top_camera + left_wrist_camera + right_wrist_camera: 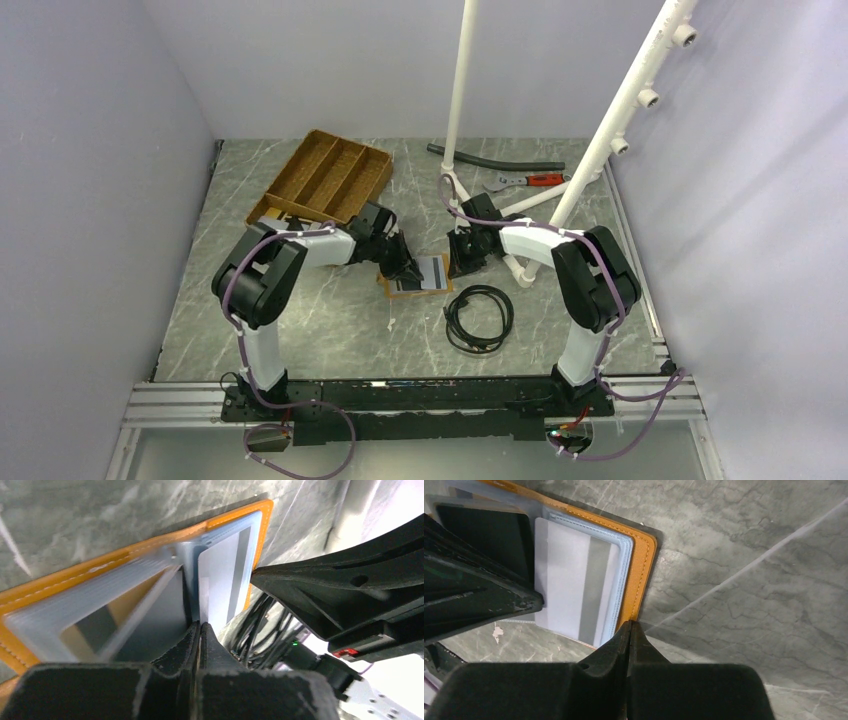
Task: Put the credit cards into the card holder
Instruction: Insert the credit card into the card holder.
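The card holder point(418, 276) lies open on the table between both arms, orange with pale blue-grey pockets point(624, 575). A whitish-grey credit card point(569, 585) with a grey stripe sits in its right pocket, and a dark card point(484, 535) sits in the left one. My left gripper point(200, 626) is shut, and its tip rests at the holder's middle fold, against the pale card's point(220, 575) edge. My right gripper point(629, 625) is shut with nothing seen between the fingers. Its tip meets the holder's orange outer rim. In the top view the left gripper point(408, 268) and right gripper point(462, 262) flank the holder.
A brown wooden compartment tray point(322, 178) stands at the back left. A coiled black cable point(480, 318) lies just in front of the holder. White pipes point(520, 215) rise behind the right arm, with a black hose point(495, 157) and a red-handled tool point(530, 181) beyond.
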You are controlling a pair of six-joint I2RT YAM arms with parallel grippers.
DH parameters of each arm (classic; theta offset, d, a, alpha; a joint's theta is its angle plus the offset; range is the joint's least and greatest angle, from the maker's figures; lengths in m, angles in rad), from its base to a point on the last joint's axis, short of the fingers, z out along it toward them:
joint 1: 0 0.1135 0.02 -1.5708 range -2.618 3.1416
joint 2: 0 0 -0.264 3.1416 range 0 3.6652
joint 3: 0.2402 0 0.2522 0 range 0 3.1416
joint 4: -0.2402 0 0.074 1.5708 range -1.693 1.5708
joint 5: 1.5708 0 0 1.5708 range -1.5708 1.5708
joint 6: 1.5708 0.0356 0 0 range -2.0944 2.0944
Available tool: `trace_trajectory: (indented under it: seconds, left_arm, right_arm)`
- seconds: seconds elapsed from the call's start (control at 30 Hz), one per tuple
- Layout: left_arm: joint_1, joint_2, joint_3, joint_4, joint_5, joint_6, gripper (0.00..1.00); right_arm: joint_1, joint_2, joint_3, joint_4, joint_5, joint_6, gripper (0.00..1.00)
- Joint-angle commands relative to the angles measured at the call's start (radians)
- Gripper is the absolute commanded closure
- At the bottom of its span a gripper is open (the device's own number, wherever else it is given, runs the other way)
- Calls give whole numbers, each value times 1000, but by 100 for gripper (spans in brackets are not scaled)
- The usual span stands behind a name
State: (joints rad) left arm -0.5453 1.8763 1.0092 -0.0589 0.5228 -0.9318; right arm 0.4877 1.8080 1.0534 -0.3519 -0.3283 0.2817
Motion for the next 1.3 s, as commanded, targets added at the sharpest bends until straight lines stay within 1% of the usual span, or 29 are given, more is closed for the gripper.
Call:
trace_trajectory:
  seconds: [0.0, 0.07, 0.1, 0.13, 0.27, 0.37, 0.4, 0.47, 0.53, 0.6, 0.67, 0.77, 0.8, 0.83, 0.87, 0.9, 0.93, 1.0, 1.03, 1.1, 1.13, 1.23, 1.27]
  left_arm:
    - [-55, -26, 111, -217, -139, 140, 91]
    - [-66, -5, 159, -278, -145, 176, 84]
    - [-69, 5, 165, -268, -127, 180, 82]
    - [-70, 15, 162, -246, -105, 172, 83]
    - [-90, 53, 147, -101, -52, 128, 90]
    - [-99, 95, 171, -59, -9, 114, 89]
    - [-102, 99, 183, -70, -17, 117, 87]
    - [-102, 87, 204, -151, -58, 143, 78]
    - [-102, 41, 213, -223, -96, 176, 68]
    - [-102, -6, 210, -273, -90, 199, 60]
    - [-102, -41, 230, -339, -88, 225, 55]
    - [-102, -97, 254, -447, -98, 270, 51]
    - [-102, -124, 254, -476, -113, 286, 49]
    - [-102, -151, 249, -501, -131, 299, 45]
    - [-100, -181, 241, -526, -154, 313, 38]
    - [-95, -207, 230, -546, -181, 325, 29]
    - [-89, -233, 213, -557, -214, 333, 21]
    - [-64, -262, 171, -554, -225, 339, 3]
    - [-38, -263, 160, -565, -229, 339, 1]
    - [-24, -254, 165, -609, -279, 353, 1]
    - [-24, -251, 171, -622, -307, 362, 1]
    - [-24, -237, 170, -617, -352, 370, 1]
    - [-24, -224, 168, -615, -369, 370, 1]
  right_arm:
    - [15, -14, -25, 17, -33, 25, 99]
    - [14, -13, -22, 14, -25, 21, 99]
    - [14, -11, -20, 14, -27, 21, 99]
    - [14, -8, -18, 17, -31, 22, 99]
    - [14, -2, -28, 42, -67, 44, 99]
    - [14, -9, -39, 54, -77, 56, 99]
    - [13, -11, -41, 52, -75, 55, 99]
    - [13, -15, -42, 42, -62, 51, 99]
    - [8, -20, -42, 33, -48, 44, 99]
    - [2, -27, -45, 31, -40, 39, 99]
    - [-2, -27, -40, 22, -29, 28, 99]
    - [-1, -36, -23, -11, 30, 5, 96]
    - [0, -45, -18, -30, 53, -4, 94]
    - [0, -55, -13, -40, 71, -11, 92]
    - [1, -68, -7, -50, 85, -16, 91]
    - [6, -79, 1, -58, 94, -22, 88]
    - [12, -90, 8, -59, 96, -22, 85]
    - [23, -104, 10, -40, 59, -15, 76]
    - [22, -103, 9, -24, 26, -6, 72]
    - [20, -91, 11, -10, -4, 16, 65]
    - [20, -82, 17, -11, 1, 24, 62]
    - [19, -64, 20, -2, 14, 42, 49]
    - [16, -54, 25, 3, 2, 47, 46]
